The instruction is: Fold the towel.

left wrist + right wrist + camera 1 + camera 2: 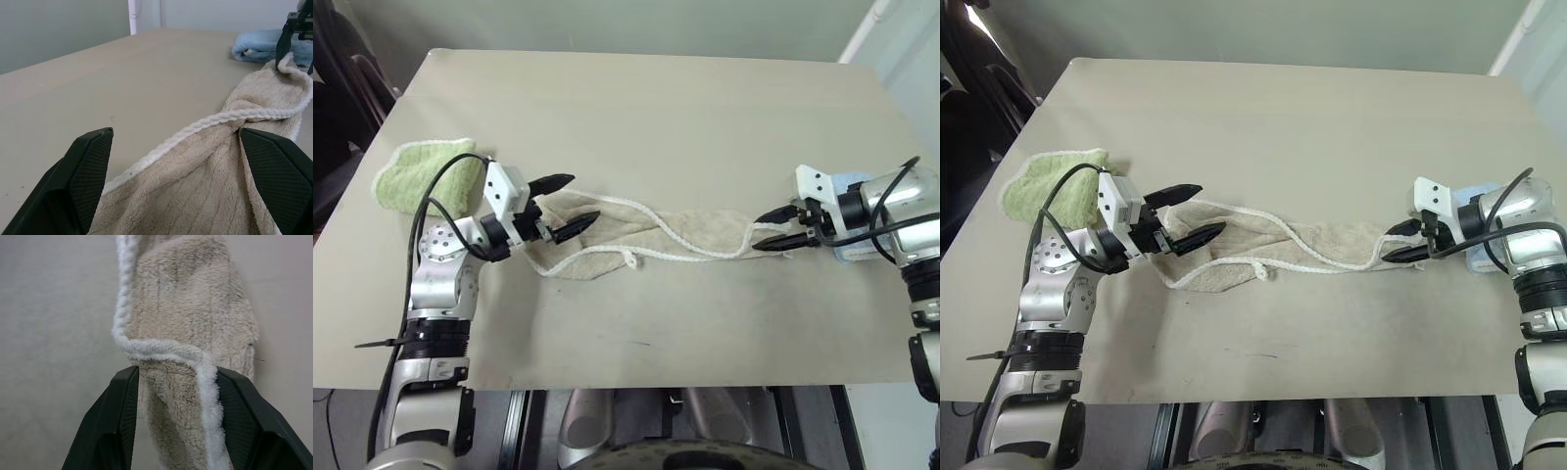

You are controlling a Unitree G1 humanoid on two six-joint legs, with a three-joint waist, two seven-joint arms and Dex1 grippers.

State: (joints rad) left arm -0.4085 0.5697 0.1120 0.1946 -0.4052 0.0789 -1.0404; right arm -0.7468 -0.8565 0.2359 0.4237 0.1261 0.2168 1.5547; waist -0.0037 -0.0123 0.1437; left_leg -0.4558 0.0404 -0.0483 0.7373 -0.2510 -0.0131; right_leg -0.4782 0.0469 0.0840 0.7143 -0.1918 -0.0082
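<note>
Beige towel (636, 233) lay bunched in a long strip across the frame's middle on the counter (636, 108). My left pincer (570, 204) stood wide over its left end; my right pincer (771, 229) half-closed straddled its right end.

**What you cannot make out**

The light-blue towel (850, 186) near the desk's right edge sits mostly behind the right claw (773, 229) and its wrist, so you see just a strip. The green towel (416, 176) at the left edge is partly covered by the left arm's cable. Whether the right claw's fingers (122, 421) actually press the beige towel (695, 233) between them cannot be told. The desk's (636, 108) near right corner is out of sight.
</note>
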